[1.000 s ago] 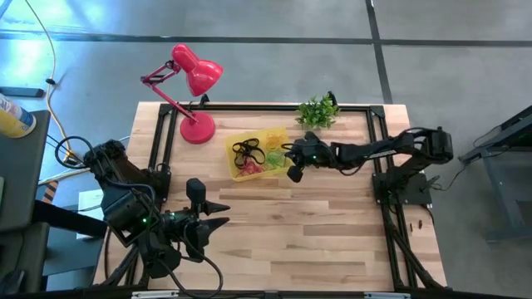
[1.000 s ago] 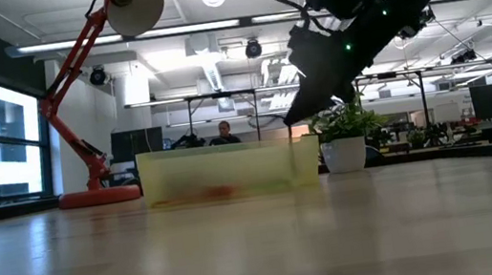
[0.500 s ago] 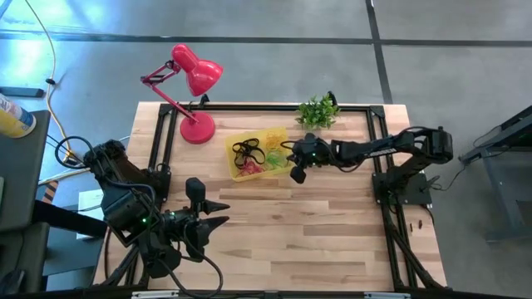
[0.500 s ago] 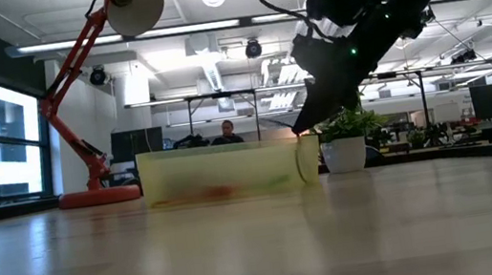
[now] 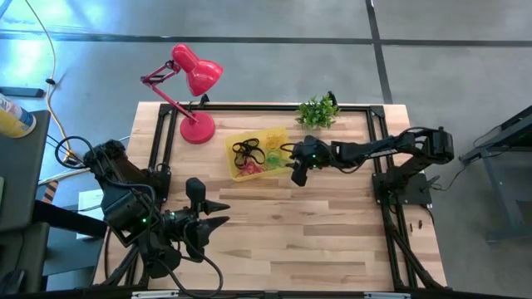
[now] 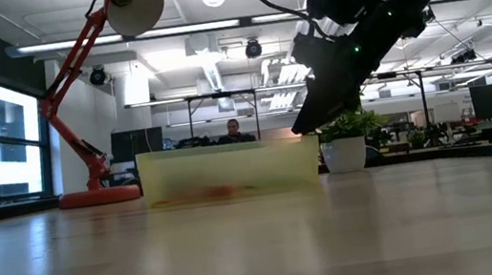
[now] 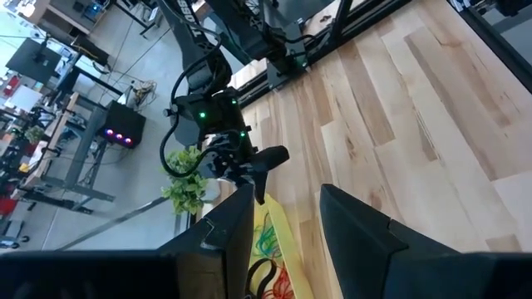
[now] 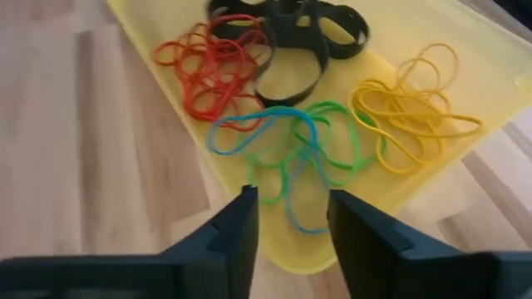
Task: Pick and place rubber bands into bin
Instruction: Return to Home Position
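The bin (image 5: 258, 152), a shallow translucent yellow tray, rests flat on the table at the far middle; in the low view the bin (image 6: 227, 171) shows side-on. Inside lie the rubber bands: red ones (image 8: 208, 62), black ones (image 8: 287, 33), a green and blue tangle (image 8: 291, 154) and yellow ones (image 8: 416, 108). My right gripper (image 5: 298, 174) hangs open over the bin's right end, slanting down, with nothing between its fingers (image 8: 241, 232). My left gripper (image 5: 218, 214) stands open above the table's near left part, empty.
A red desk lamp (image 5: 195, 100) stands at the far left beside the bin. A small potted plant (image 5: 318, 110) stands at the far edge, behind my right gripper. A black frame (image 5: 249, 106) runs along the far edge. Bare wood (image 5: 307, 241) fills the near half.
My right gripper has tipped its fingers further down over the bin's right end and opened. A thin band that hung in a loop below its fingertips half a second ago hangs there no more.
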Tool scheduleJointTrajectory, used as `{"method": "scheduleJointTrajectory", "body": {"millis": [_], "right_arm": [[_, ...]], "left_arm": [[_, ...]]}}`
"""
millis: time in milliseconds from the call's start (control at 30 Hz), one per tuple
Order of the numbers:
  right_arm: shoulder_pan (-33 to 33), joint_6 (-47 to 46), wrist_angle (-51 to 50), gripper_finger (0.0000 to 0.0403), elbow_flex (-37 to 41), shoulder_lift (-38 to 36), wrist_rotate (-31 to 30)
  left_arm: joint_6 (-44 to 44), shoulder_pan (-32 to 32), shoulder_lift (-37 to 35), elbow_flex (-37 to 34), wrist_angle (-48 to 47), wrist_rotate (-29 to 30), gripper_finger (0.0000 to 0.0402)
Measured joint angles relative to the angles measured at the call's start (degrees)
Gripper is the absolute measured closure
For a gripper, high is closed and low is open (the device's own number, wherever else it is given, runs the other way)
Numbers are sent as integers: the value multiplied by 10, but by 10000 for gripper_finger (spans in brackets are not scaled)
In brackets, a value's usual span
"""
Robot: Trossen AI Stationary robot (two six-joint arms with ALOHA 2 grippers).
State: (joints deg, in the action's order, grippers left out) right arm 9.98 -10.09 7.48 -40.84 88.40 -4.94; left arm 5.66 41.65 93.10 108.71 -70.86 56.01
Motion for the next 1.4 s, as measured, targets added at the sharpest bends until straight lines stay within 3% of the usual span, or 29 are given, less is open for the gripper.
{"method": "scheduleJointTrajectory", "body": {"millis": [233, 400, 567, 700, 833, 900, 1000, 1133, 1267, 1400], "right_arm": [[0, -42, 0, 226, 0, -70, 31], [-2, -71, -5, 215, 0, -185, 57], [-18, -7, -22, 213, 0, -324, 58], [-35, 24, -40, 215, 0, -424, 59], [-58, 50, -82, 211, -1, -490, 46], [-71, 61, -105, 209, -1, -507, 35], [-90, 64, -123, 208, 0, -517, 12], [-113, 80, -126, 211, 5, -516, 8], [-132, 92, -124, 214, 5, -517, -24], [-142, 109, -133, 211, 5, -529, -48]], "left_arm": [[-28, 0, 0, 0, 3, -17, 273], [-62, 0, 0, 0, 26, -33, 273], [-170, -5, 5, 0, 74, -34, 273], [-179, -50, -2, 0, 87, -3, 273], [-253, -111, -18, -6, 131, -8, 273], [-327, -145, -30, -25, 198, -70, 273], [-450, -208, -53, -82, 365, -225, 272], [-489, -310, -80, -174, 494, -381, 272], [-467, -394, -120, -277, 555, -479, 273], [-457, -434, -200, -399, 632, -509, 273]]}}
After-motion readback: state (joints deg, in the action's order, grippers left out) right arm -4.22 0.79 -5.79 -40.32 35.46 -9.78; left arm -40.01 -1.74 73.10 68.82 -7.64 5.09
